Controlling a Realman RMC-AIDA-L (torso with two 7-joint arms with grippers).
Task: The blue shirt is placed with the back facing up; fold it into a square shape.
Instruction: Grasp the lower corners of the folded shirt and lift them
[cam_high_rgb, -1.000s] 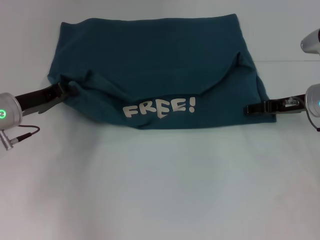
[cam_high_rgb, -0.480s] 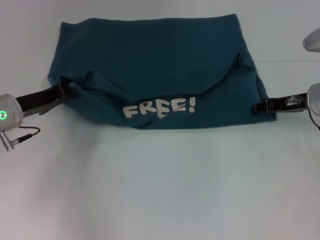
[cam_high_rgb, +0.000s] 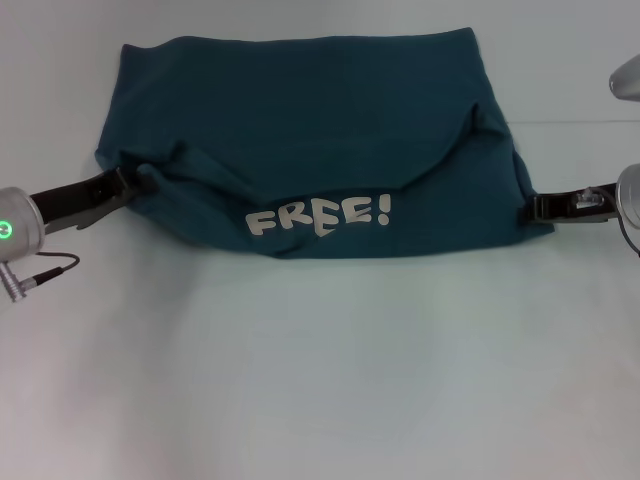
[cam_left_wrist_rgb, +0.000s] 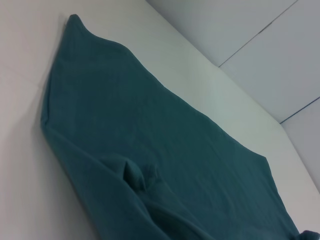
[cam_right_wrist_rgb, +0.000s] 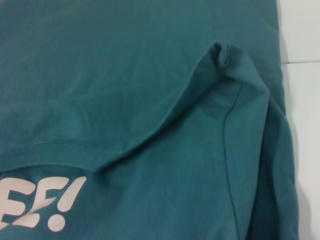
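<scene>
Now my left gripper (cam_high_rgb: 128, 182) touches the blue shirt (cam_high_rgb: 300, 130) at its left edge; its grip I cannot tell. My right gripper (cam_high_rgb: 540, 208) sits just beside the right edge, state unclear.

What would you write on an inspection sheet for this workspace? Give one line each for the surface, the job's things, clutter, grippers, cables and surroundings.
Surface: white table, bare in front of the cloth.
Job's things: blue shirt lies partly folded, its near part turned over so the white "FREE!" lettering faces up; folds are rumpled, not yet square.
Clutter: nothing seen.
Grippers: left gripper at the shirt's left edge, touching the cloth; right gripper at the shirt's right edge, low at the table.
Cables: thin dark cable loops from the left arm's wrist back to a plug on that wrist.
Surroundings: pale wall panels with seams behind the table in the left wrist view; nothing else seen.
</scene>
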